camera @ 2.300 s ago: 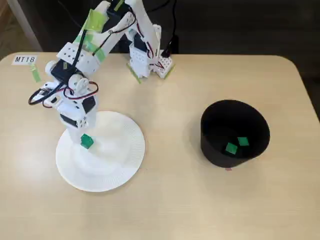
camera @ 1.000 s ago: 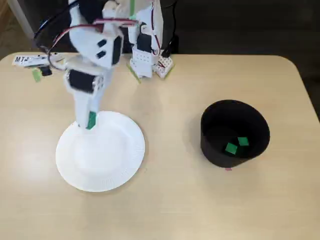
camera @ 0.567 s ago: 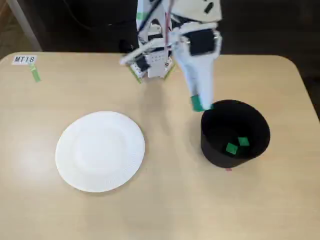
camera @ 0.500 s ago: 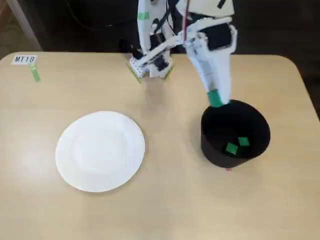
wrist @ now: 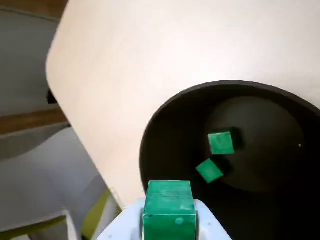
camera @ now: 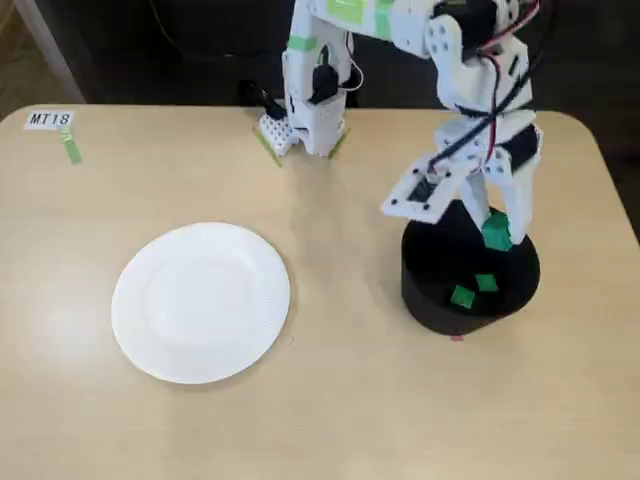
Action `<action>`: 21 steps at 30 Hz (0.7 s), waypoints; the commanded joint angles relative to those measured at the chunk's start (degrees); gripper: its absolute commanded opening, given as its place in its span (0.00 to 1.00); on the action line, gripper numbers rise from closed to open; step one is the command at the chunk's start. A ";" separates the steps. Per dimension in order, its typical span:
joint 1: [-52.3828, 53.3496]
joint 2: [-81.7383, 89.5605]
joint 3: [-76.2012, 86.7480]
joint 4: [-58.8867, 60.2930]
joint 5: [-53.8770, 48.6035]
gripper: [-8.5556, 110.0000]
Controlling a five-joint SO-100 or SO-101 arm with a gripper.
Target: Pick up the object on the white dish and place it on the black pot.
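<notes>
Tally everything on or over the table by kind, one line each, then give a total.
Green cubes: 3, two lying in the pot and one held in the gripper over it
White paper plate: 1
Black pot: 1
Robot arm: 1
Paper label: 1
Total: 7

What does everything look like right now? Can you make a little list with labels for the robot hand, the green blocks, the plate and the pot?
hand: hand above the black pot, shut on a green cube
held cube: over the pot's opening, not yet dropped
cubes in pot: two green cubes on the bottom, close together
white paper plate: white paper plate empty, left of the pot in the fixed view
table: tan table, label MT18 at its far left corner
</notes>
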 commanded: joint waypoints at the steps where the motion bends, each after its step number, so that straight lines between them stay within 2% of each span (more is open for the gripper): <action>1: -0.88 -1.58 -0.53 0.09 -1.23 0.07; 19: -3.43 -13.71 -0.79 2.55 -2.20 0.07; 21: -3.52 -13.71 -0.79 3.34 -4.13 0.19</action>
